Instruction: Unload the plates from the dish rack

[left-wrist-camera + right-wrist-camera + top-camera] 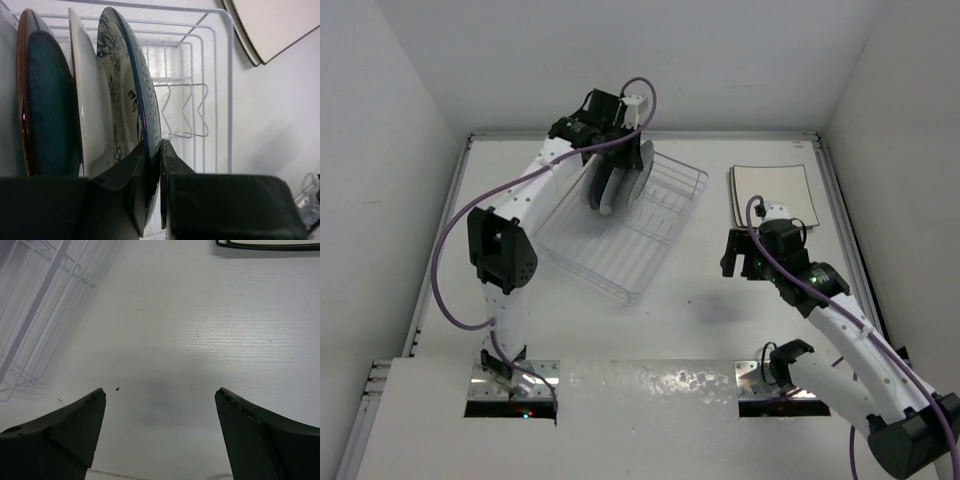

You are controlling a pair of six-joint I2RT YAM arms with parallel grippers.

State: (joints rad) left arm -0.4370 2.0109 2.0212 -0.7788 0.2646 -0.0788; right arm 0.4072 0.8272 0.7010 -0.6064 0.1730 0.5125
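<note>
text: none legible | labels: none | brands: none | numbers: none | signs: none in any view

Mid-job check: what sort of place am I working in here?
Probably a lab test cell, not a kitchen: plain white walls box in a white table holding a dish rack and stacked square plates.

A white table (700,300) sits boxed in by plain white walls on the left (380,200), far (720,60) and right (910,130). A tiny dark speck (117,388) lies on its surface. Along the near edge runs a shiny metal strip (650,380).
</note>
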